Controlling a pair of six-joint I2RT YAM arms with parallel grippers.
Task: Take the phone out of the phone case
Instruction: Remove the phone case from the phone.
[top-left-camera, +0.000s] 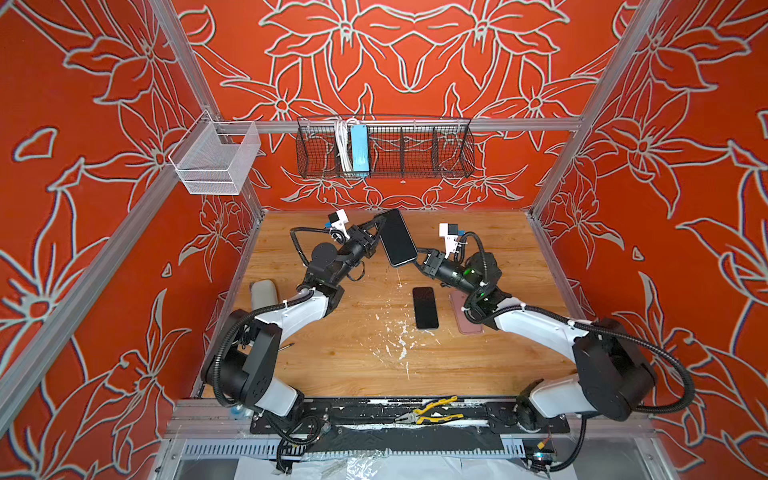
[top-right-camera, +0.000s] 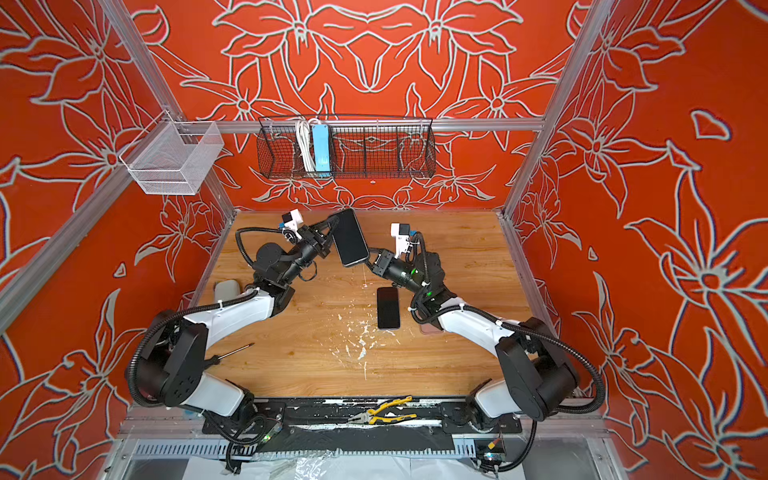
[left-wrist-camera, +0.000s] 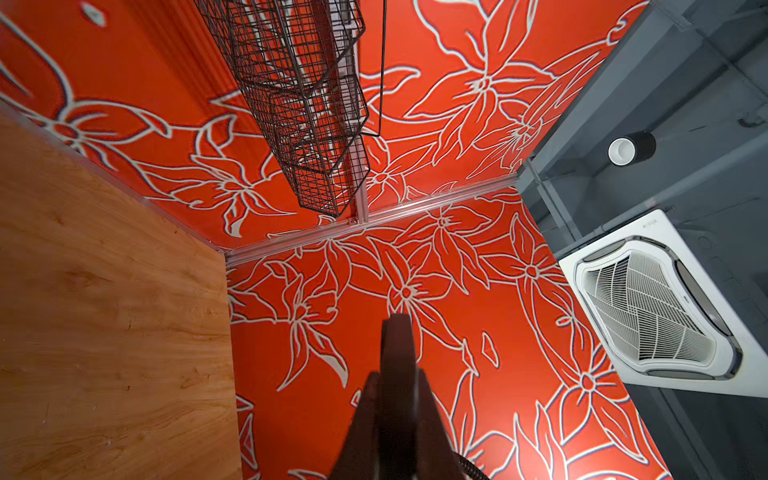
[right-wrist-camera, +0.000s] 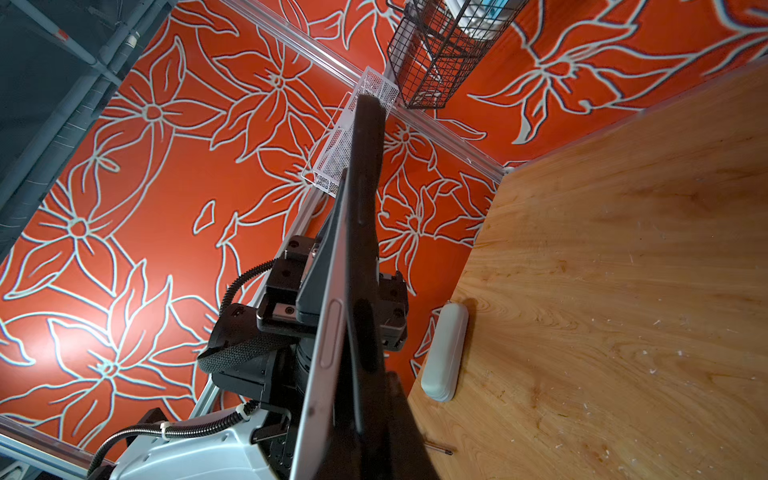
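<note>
The dusty-pink, round-cornered case (top-left-camera: 471, 326) lies flat just beside the small phone (top-left-camera: 425, 307) (the right arm hides most of it). Beyond the small phone, a glossy black big phone (top-left-camera: 397, 237) hangs tilted above the table. The left gripper (top-left-camera: 375, 227) is clamped on its long edge and the right gripper (top-left-camera: 419, 254) pinches its near corner. On the small phone's other side is open, white-flecked wooden table (top-left-camera: 353, 353).

The far right of the desk (top-left-camera: 511, 257) and its near centre lie bare. In the far middle a raised dark phone (top-left-camera: 397, 243) hangs above the desk, pinched between the left hand (top-left-camera: 377, 228) and the right hand (top-left-camera: 418, 255), barring the way there. Nearer, a black phone (top-left-camera: 425, 307) lies flat, the pink phone case (top-left-camera: 469, 326) just right of it, partly under the right arm (top-left-camera: 536, 322). A grey slab (top-left-camera: 262, 293) sits at the left edge, a screwdriver (top-right-camera: 235, 351) near left. A black wire basket (top-left-camera: 384, 151) overhangs the far wall.
</note>
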